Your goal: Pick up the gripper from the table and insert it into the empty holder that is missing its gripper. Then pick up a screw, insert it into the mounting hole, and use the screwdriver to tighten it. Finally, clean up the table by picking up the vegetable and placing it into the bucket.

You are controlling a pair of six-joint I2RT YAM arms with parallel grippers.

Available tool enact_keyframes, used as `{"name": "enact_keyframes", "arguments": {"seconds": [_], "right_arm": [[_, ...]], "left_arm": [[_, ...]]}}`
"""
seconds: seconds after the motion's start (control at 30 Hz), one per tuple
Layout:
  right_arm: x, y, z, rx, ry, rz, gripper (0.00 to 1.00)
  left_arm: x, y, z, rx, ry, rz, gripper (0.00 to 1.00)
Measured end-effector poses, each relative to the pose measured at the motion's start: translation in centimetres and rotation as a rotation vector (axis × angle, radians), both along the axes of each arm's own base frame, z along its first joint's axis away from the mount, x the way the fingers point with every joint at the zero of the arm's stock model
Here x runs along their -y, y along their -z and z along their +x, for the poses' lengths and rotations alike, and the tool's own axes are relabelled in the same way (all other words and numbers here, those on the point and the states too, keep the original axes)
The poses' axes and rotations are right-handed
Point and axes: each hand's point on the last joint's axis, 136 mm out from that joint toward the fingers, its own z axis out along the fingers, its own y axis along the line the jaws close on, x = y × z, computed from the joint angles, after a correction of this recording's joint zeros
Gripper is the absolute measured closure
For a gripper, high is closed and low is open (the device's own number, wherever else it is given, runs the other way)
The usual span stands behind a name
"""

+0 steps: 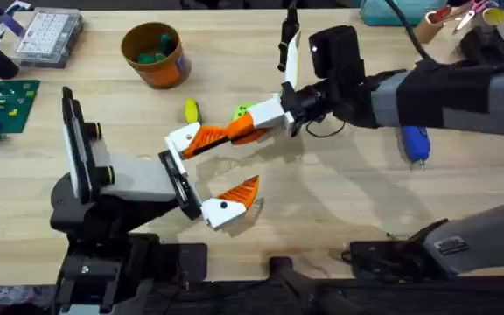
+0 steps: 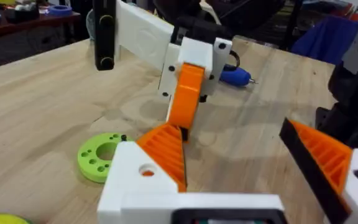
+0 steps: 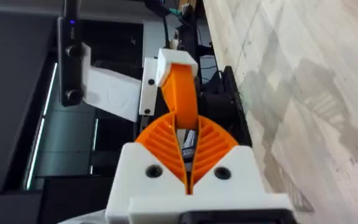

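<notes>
Left gripper sits over the table's middle, fingers spread wide, holding nothing. Beyond it, right gripper is shut and empty, its tips against one of the left gripper's fingers. The bucket stands farther back.

A clear plastic parts box sits at the far left corner of the pale wooden surface, with a green circuit board nearer along the left edge. A small yellow piece lies on the wood near the middle. In the left wrist view a lime-green disc with holes lies flat.
</notes>
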Motion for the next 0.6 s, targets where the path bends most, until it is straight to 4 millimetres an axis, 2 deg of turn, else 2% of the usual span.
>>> {"name": "enact_keyframes", "arguments": {"seconds": [0.3,0.6], "right_arm": [[-0.15,0.46,0.71,-0.021,0.048,-0.042,0.990],[0.45,-0.25,0.33,0.034,0.135,-0.078,0.991]], "left_arm": [[-0.02,0.13,0.02,-0.024,-0.003,-0.008,0.013],[0.00,0.05,0.00,-0.020,-0.001,-0.009,0.013]]}}
